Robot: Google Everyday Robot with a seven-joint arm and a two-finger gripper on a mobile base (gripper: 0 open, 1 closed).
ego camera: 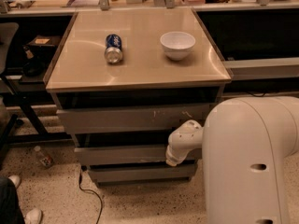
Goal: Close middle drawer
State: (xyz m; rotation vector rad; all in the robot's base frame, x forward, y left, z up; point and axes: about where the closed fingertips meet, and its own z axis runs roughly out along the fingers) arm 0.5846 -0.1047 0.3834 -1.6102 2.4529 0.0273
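On your left, a small bottle [43,157] lies on the speckled floor beside the cabinet. On the cabinet top [140,73] a can [113,48] lies on its side, with a white bowl [177,45] to its right. Below, the middle drawer [121,155] sits between the scratched drawer front [135,118] and the lowest drawer front [140,172]. A dark gap above it suggests it stands partly out. Its plain front faces the robot, long axis running left to right. The gripper [172,160] sits at the right end of that front, touching it or just short. You cannot tell which, but the gripper is partly open. The drawer lies straight ahead of it, so the push likely goes into the cabinet.
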